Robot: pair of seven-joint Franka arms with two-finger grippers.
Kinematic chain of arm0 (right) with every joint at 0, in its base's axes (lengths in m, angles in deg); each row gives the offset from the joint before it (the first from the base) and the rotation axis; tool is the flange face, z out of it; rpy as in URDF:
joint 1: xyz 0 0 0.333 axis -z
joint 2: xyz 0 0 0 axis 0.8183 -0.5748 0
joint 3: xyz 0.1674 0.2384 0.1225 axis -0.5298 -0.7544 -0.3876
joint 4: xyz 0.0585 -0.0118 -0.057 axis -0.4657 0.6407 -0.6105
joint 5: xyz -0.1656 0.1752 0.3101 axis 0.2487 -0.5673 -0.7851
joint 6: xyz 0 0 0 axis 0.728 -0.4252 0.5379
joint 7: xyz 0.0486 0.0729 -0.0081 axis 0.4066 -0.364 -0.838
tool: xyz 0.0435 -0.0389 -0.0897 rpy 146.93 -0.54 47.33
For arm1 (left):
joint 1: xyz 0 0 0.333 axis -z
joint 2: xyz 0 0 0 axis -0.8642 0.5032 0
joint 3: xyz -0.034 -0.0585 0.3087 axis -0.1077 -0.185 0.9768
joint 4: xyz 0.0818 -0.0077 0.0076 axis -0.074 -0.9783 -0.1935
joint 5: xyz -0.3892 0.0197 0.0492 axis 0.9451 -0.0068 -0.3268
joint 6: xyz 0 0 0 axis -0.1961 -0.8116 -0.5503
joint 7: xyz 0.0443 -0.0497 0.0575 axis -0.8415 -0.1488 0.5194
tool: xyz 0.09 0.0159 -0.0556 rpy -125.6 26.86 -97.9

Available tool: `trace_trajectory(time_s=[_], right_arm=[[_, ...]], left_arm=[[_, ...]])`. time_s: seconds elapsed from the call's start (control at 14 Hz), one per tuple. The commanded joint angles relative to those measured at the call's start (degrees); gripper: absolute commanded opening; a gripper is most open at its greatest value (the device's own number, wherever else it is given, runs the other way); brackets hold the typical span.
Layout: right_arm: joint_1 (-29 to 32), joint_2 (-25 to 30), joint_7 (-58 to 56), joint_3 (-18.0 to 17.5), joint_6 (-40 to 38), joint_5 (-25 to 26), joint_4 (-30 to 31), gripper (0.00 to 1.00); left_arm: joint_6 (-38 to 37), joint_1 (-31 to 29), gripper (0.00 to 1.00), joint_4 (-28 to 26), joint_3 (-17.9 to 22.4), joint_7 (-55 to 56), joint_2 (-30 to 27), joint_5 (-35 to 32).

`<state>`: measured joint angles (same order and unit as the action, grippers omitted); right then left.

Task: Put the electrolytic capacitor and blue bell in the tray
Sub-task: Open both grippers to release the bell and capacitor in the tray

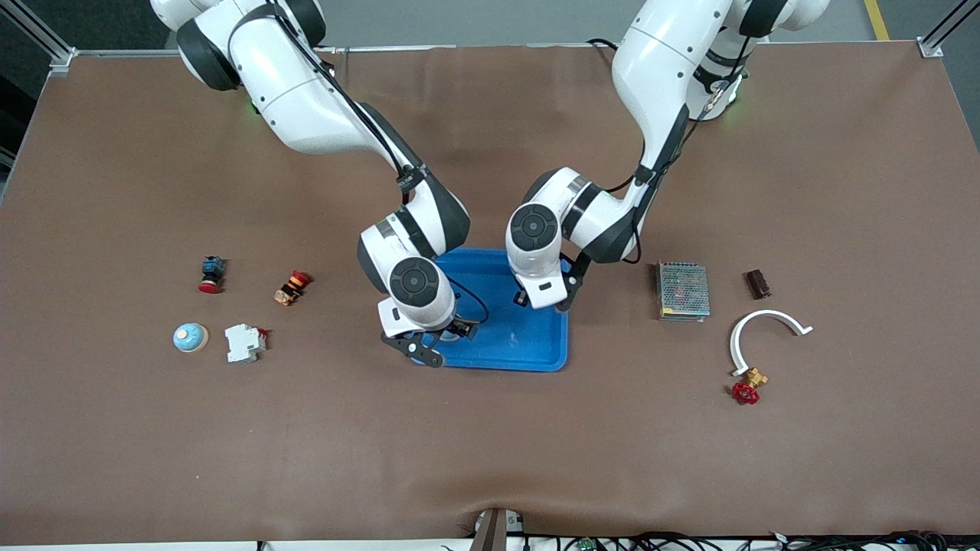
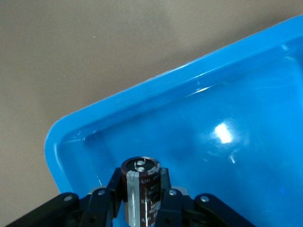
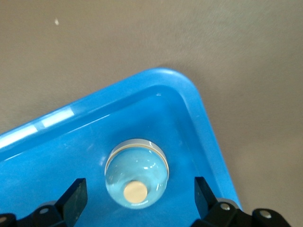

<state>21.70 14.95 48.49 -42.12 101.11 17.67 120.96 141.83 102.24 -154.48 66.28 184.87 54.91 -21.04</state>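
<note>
The bright-blue tray [image 1: 521,344] lies mid-table. My left gripper [image 1: 543,302] hangs over the tray and is shut on the electrolytic capacitor [image 2: 144,182], a dark-brown cylinder with a grey stripe, held upright above the tray floor near a corner of the rim [image 2: 142,90]. My right gripper [image 1: 438,344] is open over the tray corner nearest the front camera at the right arm's end. A light-blue bell [image 3: 136,172] with a cream button sits on the tray floor between its spread fingers [image 3: 75,194], untouched. A second light-blue bell [image 1: 190,337] sits on the table toward the right arm's end.
A white breaker [image 1: 244,343] and two red push-buttons [image 1: 212,274] [image 1: 292,288] lie near the second bell. Toward the left arm's end are a grey mesh box [image 1: 682,290], a dark block [image 1: 758,284], a white curved piece [image 1: 739,362] and a red-handled valve [image 1: 746,390].
</note>
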Motion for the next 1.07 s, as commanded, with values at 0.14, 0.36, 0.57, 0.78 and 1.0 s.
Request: trace_trajectory(time_s=[0.14,0.36,0.57,0.78,1.0], right_arm=[[1.9,2.5,-0.7,-0.2,-4.4,0.7,-1.5,1.00],[2.8,4.1,-1.9,0.3,-7.4,4.5,-1.1,1.00],[4.4,5.8,-8.4,0.5,-11.4,9.4,-1.1,1.00],[8.4,7.2,-17.8,0.4,-14.5,9.0,-1.1,1.00],[12.2,8.2,-21.9,0.5,-15.3,9.5,-0.9,1.00]], left_arm=[[4.0,1.8,0.06,-4.7,0.5,0.8,-0.8,1.4],[4.1,2.3,0.06,-5.4,0.4,1.2,-0.9,1.4],[4.1,2.5,0.31,-5.5,0.5,1.6,-0.9,1.4],[3.8,2.5,1.00,-5.2,0.6,1.7,-1.1,0.9],[2.1,2.4,1.00,-4.7,0.7,1.6,-3.1,0.5]])
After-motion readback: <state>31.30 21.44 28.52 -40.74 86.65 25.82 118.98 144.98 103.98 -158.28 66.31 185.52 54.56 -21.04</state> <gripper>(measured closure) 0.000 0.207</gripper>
